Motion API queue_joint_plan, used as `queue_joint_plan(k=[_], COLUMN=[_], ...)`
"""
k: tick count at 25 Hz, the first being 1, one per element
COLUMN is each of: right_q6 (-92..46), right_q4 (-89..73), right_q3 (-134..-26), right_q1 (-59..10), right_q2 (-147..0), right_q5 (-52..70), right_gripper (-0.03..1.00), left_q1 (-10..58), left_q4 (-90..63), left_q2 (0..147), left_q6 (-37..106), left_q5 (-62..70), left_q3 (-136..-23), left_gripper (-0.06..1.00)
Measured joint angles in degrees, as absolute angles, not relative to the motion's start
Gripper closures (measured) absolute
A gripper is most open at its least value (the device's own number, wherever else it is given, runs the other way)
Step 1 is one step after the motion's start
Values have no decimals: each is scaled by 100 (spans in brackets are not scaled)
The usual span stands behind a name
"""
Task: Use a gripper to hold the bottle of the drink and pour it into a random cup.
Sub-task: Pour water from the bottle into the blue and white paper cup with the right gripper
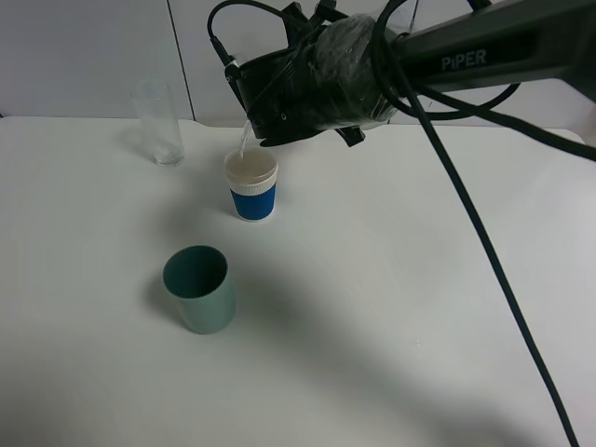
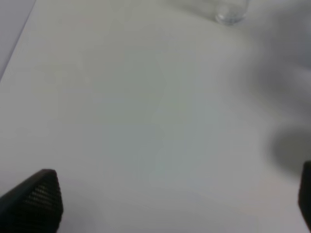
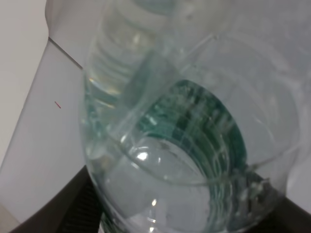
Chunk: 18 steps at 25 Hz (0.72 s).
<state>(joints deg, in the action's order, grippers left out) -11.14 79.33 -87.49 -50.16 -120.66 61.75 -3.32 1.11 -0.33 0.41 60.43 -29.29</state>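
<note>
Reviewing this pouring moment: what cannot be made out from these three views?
Right wrist: the bottle fills the frame, hiding the cup and most of the fingers.
Exterior high: the bottle's body is lost against the dark right gripper and cables; the cup's fill level is too small to read.
Left wrist: blurred; the glass is cut off by the frame edge.

A lab-like robot test setup: white table (image 1: pixel 391 307), plain white panelled wall (image 1: pixel 84 56), black arm (image 1: pixel 503 47) marked PiPER.
</note>
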Motion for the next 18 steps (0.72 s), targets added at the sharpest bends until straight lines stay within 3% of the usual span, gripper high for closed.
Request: queue_joint_plan(k=[18], right_q6=[-1467], right_q4=[8130], right_q3=[-8749], right_q1=[-5016], right_q2=[-12066], right_q5=[6303], right_gripper=[44], left_q1=[-332], left_q4=[111], left_q2=[-33], left_q6=[41], left_q5=[6043], left_q3=[-2929], left_gripper=[-4])
